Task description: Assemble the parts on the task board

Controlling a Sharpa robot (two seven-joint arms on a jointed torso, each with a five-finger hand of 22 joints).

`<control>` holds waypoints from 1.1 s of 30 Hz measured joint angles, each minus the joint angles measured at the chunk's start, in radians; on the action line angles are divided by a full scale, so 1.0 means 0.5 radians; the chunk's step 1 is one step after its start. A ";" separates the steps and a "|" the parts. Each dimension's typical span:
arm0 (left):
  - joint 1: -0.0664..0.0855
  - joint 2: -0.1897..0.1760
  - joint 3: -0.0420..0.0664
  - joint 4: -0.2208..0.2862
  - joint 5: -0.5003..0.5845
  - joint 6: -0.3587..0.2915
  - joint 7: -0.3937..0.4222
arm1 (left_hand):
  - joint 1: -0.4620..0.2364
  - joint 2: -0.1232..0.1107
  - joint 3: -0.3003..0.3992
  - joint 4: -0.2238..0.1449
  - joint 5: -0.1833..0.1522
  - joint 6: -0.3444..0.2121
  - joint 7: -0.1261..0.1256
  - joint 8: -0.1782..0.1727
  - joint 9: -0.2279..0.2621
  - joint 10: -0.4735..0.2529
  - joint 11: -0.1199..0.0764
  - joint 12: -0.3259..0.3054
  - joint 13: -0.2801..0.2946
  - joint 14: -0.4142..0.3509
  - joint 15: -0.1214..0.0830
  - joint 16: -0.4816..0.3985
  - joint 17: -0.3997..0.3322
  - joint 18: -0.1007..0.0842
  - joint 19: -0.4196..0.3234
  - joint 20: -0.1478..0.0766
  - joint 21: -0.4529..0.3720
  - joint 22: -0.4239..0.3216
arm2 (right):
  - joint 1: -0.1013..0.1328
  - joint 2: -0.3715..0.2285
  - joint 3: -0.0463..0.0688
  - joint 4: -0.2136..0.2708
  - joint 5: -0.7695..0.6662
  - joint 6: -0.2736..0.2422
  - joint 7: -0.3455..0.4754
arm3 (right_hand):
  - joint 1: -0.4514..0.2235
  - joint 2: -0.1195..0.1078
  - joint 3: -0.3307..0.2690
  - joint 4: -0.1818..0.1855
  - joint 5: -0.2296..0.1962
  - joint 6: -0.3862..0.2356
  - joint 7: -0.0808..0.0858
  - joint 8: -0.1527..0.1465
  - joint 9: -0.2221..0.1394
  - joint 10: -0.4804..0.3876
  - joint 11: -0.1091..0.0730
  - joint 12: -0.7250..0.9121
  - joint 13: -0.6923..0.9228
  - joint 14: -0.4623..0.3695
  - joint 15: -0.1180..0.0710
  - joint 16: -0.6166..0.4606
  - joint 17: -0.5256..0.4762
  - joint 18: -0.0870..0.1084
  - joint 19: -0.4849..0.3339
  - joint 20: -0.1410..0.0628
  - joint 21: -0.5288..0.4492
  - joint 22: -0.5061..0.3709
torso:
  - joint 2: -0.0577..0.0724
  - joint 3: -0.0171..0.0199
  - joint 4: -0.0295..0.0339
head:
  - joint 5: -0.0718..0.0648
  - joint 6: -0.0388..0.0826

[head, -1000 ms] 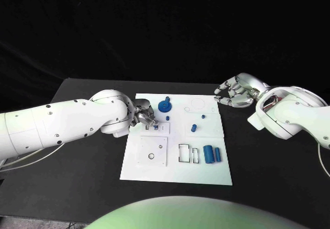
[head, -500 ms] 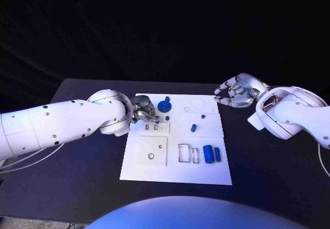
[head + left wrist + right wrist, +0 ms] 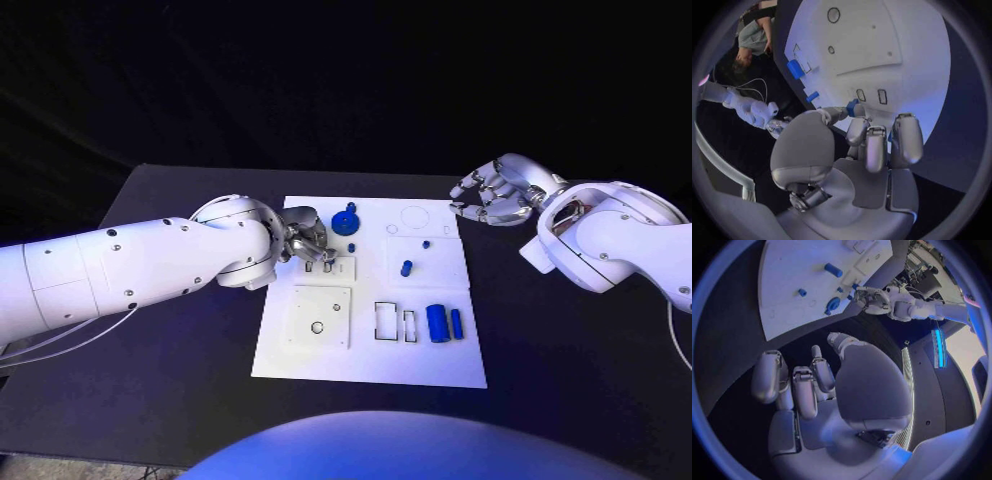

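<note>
Head view shows the white board in the middle of the black table, with the left hand low over its upper left part, just beside a blue round part with a knob. Its fingers are curled in near two small slots, likely to work there; whether they pinch anything I cannot tell, though the left wrist view shows a small blue piece at the fingertips.

Other blue parts wait on the board: a small peg, a short oval piece, and two cylinders side by side near the right edge, beside empty rectangular recesses.

Off the board's upper right corner, the right hand hovers above the table with fingers loosely bent and apart, holding nothing, probably kept clear of the left hand.
</note>
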 measured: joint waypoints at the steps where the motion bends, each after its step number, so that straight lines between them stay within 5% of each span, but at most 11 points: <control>1: -0.002 0.003 0.000 -0.003 -0.006 0.002 -0.002 | 0.000 0.000 0.000 0.000 0.000 0.000 0.000 0.000 0.000 0.000 0.000 0.000 0.001 0.000 0.000 0.000 0.000 0.000 0.000 0.000 0.000 0.000 | 0.000 0.000 0.000 0.000 0.000 0.000 0.000 | 0.000 0.000 0.000 0.000 0.000 0.000 0.000 0.000 0.000 0.000 0.000 0.000 0.000 0.000 0.000 0.000 0.000 0.000 0.000 0.000 0.000 0.000 | 0.000 -0.0002 0.000 | 0.000 0.000; 33: 0.000 0.011 0.011 -0.008 -0.059 0.162 -0.043 | 0.021 -0.025 0.000 0.000 0.032 0.015 -0.008 -0.008 -0.016 0.021 0.007 0.010 0.017 0.000 0.000 0.000 0.000 0.000 0.000 0.000 0.000 0.000 | 0.000 -0.004 0.000 0.002 0.003 0.000 0.001 | -0.010 0.011 0.011 0.000 0.000 0.000 0.000 0.008 0.001 0.000 0.000 0.000 0.000 0.000 0.000 0.000 0.000 0.000 0.000 0.000 0.000 -0.001 | 0.000 -0.0013 0.002 | -0.005 0.000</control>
